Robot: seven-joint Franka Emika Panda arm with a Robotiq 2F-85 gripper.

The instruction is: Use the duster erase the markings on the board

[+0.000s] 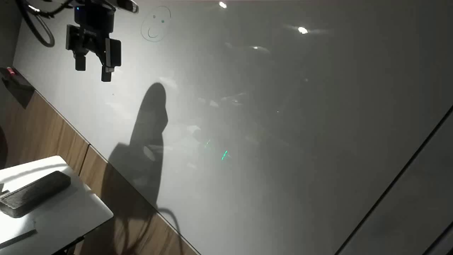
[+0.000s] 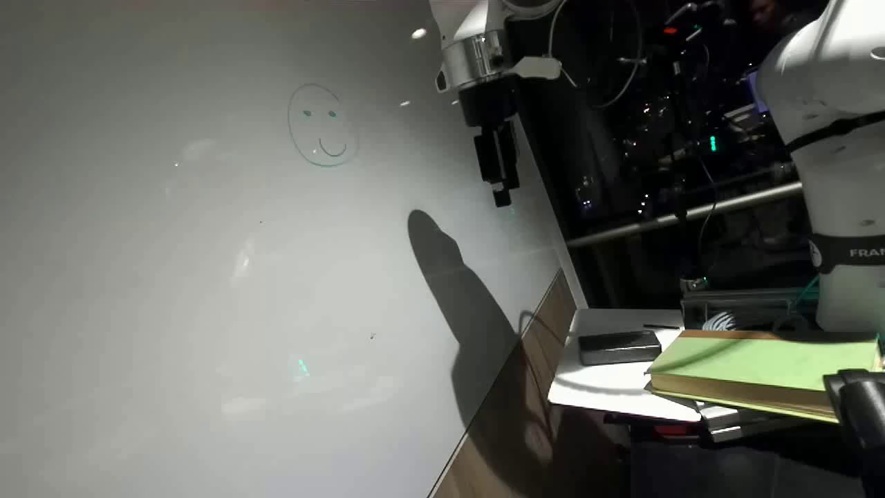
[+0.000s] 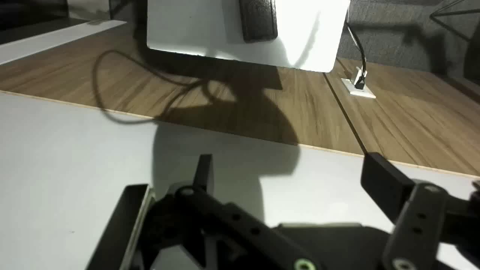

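The duster (image 1: 35,194) is a dark grey oblong block lying flat on a small white tabletop (image 1: 76,212). It also shows in an exterior view (image 2: 619,348) and at the top of the wrist view (image 3: 258,20). The board (image 1: 283,170) is a large glossy grey-white panel, also in an exterior view (image 2: 159,297). The markings (image 2: 323,126) are a thin smiley face on the board, also in an exterior view (image 1: 155,24). My gripper (image 1: 93,69) is open and empty, in front of the board, above and away from the duster. Its spread fingers show in the wrist view (image 3: 294,180).
A green book (image 2: 767,366) lies beside the duster, partly over the tabletop. A wood panel (image 1: 53,131) runs below the board. A white socket with a cable (image 3: 358,84) sits on it. The robot's white base (image 2: 850,207) stands behind the tabletop.
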